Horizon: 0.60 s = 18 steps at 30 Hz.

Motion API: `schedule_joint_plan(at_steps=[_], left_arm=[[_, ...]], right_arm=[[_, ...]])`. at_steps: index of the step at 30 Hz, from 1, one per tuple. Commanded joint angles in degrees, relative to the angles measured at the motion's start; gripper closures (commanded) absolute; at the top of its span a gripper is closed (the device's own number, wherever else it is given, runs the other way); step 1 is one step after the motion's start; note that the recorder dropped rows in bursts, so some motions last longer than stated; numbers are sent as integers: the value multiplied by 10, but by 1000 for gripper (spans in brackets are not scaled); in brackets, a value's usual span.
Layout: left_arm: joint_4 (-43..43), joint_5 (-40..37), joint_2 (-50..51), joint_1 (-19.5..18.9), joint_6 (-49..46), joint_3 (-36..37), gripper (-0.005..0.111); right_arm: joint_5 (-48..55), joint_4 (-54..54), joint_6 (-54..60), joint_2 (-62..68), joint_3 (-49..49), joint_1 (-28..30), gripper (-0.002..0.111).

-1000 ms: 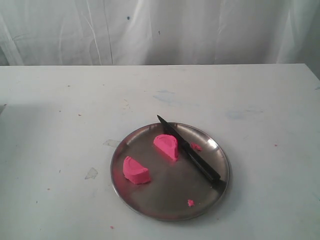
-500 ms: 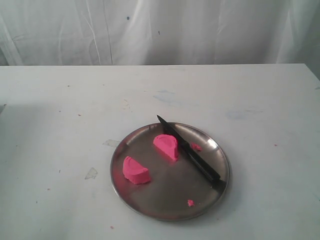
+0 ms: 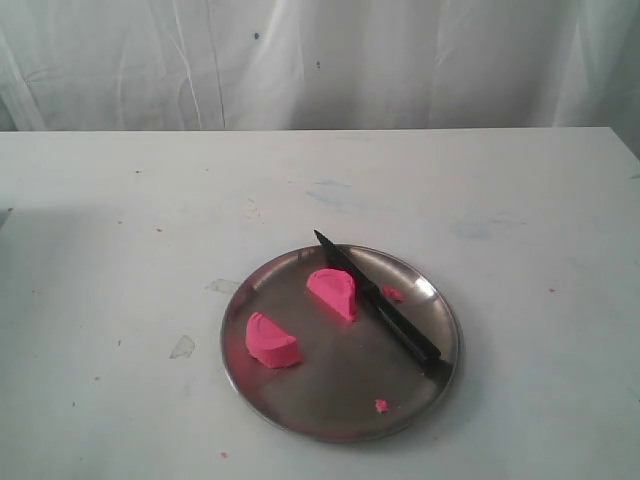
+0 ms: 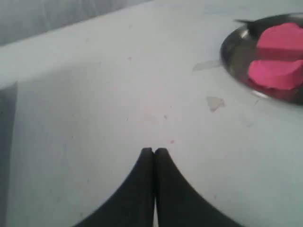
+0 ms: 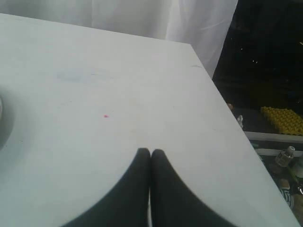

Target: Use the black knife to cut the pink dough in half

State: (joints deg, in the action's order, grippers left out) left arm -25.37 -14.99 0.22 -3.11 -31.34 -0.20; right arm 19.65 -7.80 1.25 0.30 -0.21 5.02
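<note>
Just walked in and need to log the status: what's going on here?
Nothing is being handled right now. The pink dough lies in two separate halves on the steel plate. The black knife rests on the plate beside one half. The left gripper and right gripper are shut, empty, away from the plate.

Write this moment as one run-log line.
dough: two halves on plate | knife: lying on plate | left gripper: shut, empty | right gripper: shut, empty
</note>
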Motion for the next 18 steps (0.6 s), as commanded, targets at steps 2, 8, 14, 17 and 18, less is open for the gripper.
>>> schedule_joint_plan(at_steps=[2,8,14,17,18], left_arm=[[201,-50,-2,-14,275,2,107],[201,-44,-2,-14,232,2,107],[201,-44,-2,-14,232,2,107],[201,-43,-2,-14,232,2,107],[201,-43,-2,-14,232,2,107]], right_arm=[[-5,-1,-2,-3,2,1,108],[-5,-1,-2,-3,2,1,108],[-5,-1,-2,-3,2,1,108],[-5,-1,-2,-3,2,1,108],[-5,-1,-2,-3,2,1,108]])
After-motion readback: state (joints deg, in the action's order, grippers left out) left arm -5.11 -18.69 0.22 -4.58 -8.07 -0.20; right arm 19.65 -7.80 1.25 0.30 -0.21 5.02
